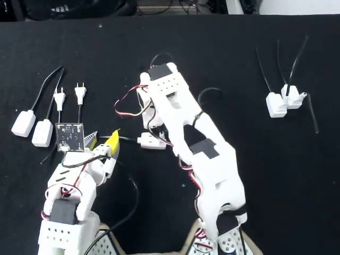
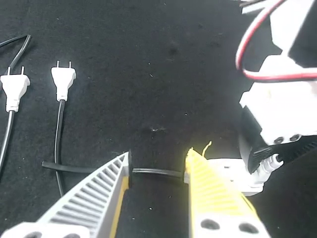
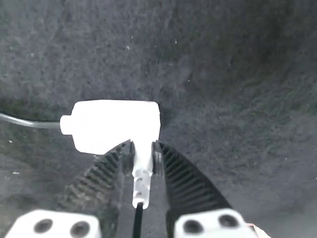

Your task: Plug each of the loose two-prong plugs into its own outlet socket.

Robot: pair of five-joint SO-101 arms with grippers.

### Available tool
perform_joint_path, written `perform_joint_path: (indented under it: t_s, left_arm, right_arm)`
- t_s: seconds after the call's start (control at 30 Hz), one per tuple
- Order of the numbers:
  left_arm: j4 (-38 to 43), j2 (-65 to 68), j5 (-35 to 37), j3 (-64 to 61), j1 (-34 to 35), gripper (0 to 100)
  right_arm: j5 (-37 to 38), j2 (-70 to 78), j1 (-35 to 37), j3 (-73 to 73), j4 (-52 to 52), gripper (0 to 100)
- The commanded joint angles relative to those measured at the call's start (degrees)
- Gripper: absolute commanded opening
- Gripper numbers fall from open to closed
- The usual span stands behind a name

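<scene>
Two loose white two-prong plugs [image 1: 59, 98] [image 1: 80, 93] lie at the back left; the left wrist view shows them too [image 2: 15, 87] [image 2: 63, 79]. Their white sockets [image 1: 23, 123] [image 1: 42, 133] lie left of them. My right gripper [image 3: 143, 161] is shut on a third plug [image 3: 142, 171], whose front meets a white socket [image 3: 116, 124] at the table's middle [image 1: 151, 141]. My left gripper [image 2: 156, 168] is open, its grey and yellow fingers [image 2: 213, 193] on either side of that socket's black cable [image 2: 153, 172].
At the back right lies a pair of white sockets [image 1: 276, 103] [image 1: 292, 96] with black cables fanning toward the far edge. The black cloth [image 1: 223, 53] covers the table. A black cable [image 1: 130, 199] loops between the two arm bases.
</scene>
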State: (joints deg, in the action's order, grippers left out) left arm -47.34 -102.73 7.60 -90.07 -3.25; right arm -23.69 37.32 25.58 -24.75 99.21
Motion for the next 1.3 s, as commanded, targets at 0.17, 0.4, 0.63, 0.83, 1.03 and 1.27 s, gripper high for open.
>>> perform_joint_path:
  t_s: [0.17,0.4,0.63,0.83,1.03,1.27]
  left_arm:
    - [1.14,-0.18,0.18,0.13,0.40,19]
    - [1.14,-0.18,0.18,0.13,0.57,19]
    - [1.14,-0.18,0.18,0.48,0.92,19]
    - [2.90,-0.18,1.05,0.84,8.48,19]
    - [7.74,-0.18,13.80,0.57,24.04,19]
    - [8.00,-0.18,15.65,0.84,26.42,19]
  right_arm:
    - [-0.44,-0.13,-0.97,-1.45,1.49,1.1]
    - [1.14,-5.32,-0.62,-1.19,1.32,8.5]
    - [6.59,-9.45,0.44,-1.98,1.41,33.3]
    - [21.45,-15.08,5.19,-2.68,1.32,25.2]
    - [55.56,-15.43,6.42,0.92,1.23,22.3]
    - [66.29,-11.47,6.42,6.02,-3.16,22.4]
